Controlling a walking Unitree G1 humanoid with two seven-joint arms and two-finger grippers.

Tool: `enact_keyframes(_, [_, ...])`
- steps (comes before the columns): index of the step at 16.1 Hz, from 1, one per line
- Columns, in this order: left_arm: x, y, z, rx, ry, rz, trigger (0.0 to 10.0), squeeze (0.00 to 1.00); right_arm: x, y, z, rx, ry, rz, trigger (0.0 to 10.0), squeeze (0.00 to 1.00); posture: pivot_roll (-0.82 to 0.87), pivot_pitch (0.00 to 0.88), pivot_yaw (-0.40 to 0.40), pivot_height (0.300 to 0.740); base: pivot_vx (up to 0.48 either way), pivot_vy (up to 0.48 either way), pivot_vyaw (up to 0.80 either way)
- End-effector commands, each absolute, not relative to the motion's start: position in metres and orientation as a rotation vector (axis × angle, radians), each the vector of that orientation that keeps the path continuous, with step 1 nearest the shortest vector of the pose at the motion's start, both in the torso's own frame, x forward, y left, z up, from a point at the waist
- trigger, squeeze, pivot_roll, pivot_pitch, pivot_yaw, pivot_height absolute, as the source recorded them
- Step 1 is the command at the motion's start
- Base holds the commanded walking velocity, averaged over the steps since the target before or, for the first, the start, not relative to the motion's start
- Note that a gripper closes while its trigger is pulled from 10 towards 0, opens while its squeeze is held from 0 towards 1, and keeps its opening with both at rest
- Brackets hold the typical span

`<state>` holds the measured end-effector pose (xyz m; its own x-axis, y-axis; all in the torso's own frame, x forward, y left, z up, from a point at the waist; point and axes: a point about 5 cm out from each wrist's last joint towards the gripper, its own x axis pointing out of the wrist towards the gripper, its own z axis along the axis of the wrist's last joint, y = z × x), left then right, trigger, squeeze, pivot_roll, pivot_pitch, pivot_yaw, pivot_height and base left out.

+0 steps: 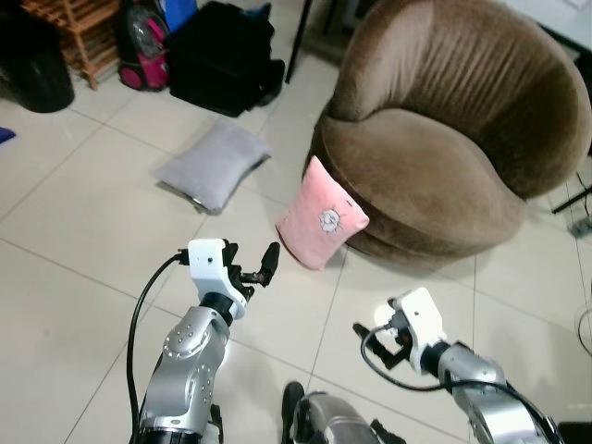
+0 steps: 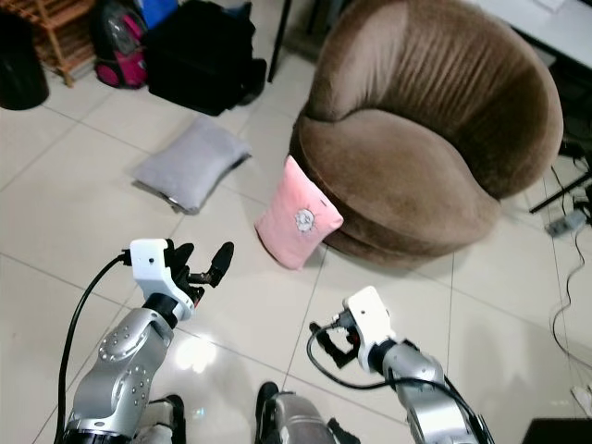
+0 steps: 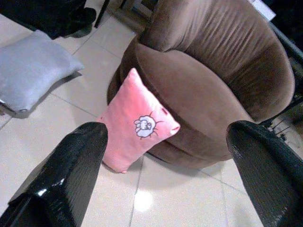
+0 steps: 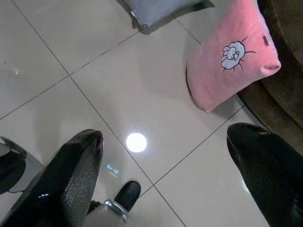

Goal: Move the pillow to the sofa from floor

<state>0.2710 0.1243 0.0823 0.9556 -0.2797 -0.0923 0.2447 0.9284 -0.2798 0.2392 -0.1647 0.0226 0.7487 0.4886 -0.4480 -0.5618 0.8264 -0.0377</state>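
A pink pillow (image 1: 321, 222) with a small white animal print stands on its edge on the tiled floor, leaning against the front of the round brown sofa (image 1: 444, 139). A grey pillow (image 1: 211, 165) lies flat on the floor to its left. My left gripper (image 1: 252, 259) is raised above the floor, short of the pink pillow and to its left, open and empty. In the left wrist view the pink pillow (image 3: 135, 123) sits between its fingers (image 3: 71, 175), farther off. My right gripper (image 1: 368, 338) hovers lower, nearer to me, open and empty, with the pink pillow (image 4: 227, 61) ahead of it.
Behind the grey pillow stand a black bag (image 1: 222, 55), a pink backpack (image 1: 141, 46), a wooden shelf (image 1: 79, 28) and a black bin (image 1: 37, 65). Cables (image 1: 578, 213) lie on the floor right of the sofa. Bare tiles stretch between me and the pillows.
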Motion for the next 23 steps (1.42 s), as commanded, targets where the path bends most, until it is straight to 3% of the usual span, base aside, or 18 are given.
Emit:
enact_keyframes(1, [0.269, 0.118, 0.077, -0.250, 0.152, -0.275, 10.0, 0.00, 0.234, -0.173, 0.017, -0.187, 0.486, 0.566, 10.0, 0.00, -0.05, 0.285, -0.264, 0.738, 0.000, 0.000, 0.00])
enact_keyframes(5, [0.269, 0.123, 0.080, -0.275, 0.124, -0.253, 10.0, 0.00, 0.229, -0.148, 0.013, -0.187, 0.485, 0.589, 10.0, 0.00, -0.04, 0.290, -0.267, 0.738, 0.260, 0.155, 0.00])
enact_keyframes(9, [0.268, 0.125, 0.080, -0.278, 0.125, -0.254, 10.0, 0.00, 0.201, -0.070, -0.006, -0.169, 0.499, 0.620, 10.0, 0.00, -0.04, 0.281, -0.263, 0.738, 0.368, 0.307, 0.00])
enact_keyframes(15, [0.270, 0.121, 0.081, -0.357, 0.138, -0.272, 10.0, 0.00, 0.177, 0.004, -0.018, -0.181, 0.533, 0.629, 10.0, 0.00, -0.04, 0.261, -0.266, 0.738, 0.289, 0.349, 0.00])
enact_keyframes(16, [0.270, 0.120, 0.080, -0.358, 0.140, -0.274, 10.0, 0.00, 0.177, 0.002, -0.018, -0.183, 0.533, 0.628, 10.0, 0.00, -0.04, 0.254, -0.266, 0.738, 0.000, 0.480, 0.00])
enact_keyframes(17, [0.270, 0.119, 0.079, -0.359, 0.143, -0.277, 10.0, 0.00, 0.187, -0.024, -0.017, -0.189, 0.521, 0.615, 10.0, 0.00, -0.04, 0.252, -0.267, 0.738, 0.000, 0.480, 0.00])
enact_keyframes(23, [0.269, 0.116, 0.076, -0.338, 0.166, -0.295, 10.0, 0.00, 0.189, -0.037, -0.019, -0.186, 0.501, 0.598, 10.0, 0.00, -0.04, 0.253, -0.270, 0.738, 0.000, 0.320, 0.00])
